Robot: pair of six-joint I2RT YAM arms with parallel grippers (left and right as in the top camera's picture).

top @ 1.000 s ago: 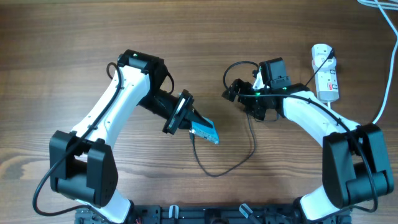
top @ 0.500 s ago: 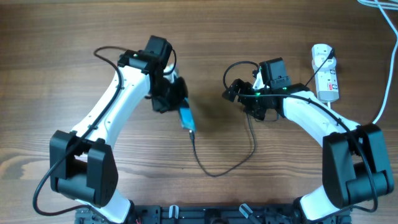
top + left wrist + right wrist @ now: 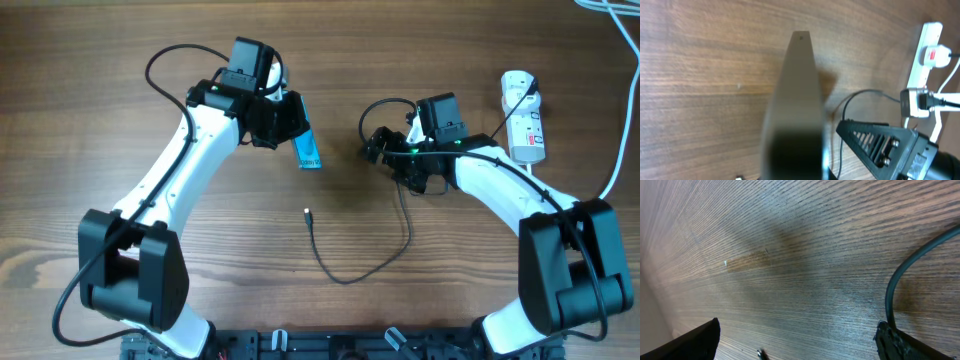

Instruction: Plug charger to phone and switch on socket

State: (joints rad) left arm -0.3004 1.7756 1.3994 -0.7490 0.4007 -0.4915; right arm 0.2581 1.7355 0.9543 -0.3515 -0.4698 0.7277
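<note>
My left gripper (image 3: 290,122) is shut on the phone (image 3: 309,150), whose cyan screen shows from above over the far middle of the table. In the left wrist view the phone (image 3: 797,85) appears edge-on as a grey slab. The charger's black cable (image 3: 345,278) loops on the table. Its small connector tip (image 3: 306,212) lies free, a short way nearer than the phone and apart from it. The tip (image 3: 761,354) also shows in the right wrist view. My right gripper (image 3: 372,147) stands open and empty beside the cable (image 3: 904,272). The white socket (image 3: 525,125) lies at the far right, its red switch (image 3: 935,51) visible.
A thick white cord (image 3: 625,120) runs from the socket along the right edge of the table. The right arm's black gripper body (image 3: 880,145) fills the lower right of the left wrist view. Bare wood (image 3: 120,80) surrounds the left arm.
My left gripper has carried the phone away from the connector tip, toward the far side, turning it as it went. The tip stays on the table. The right arm has not moved.
</note>
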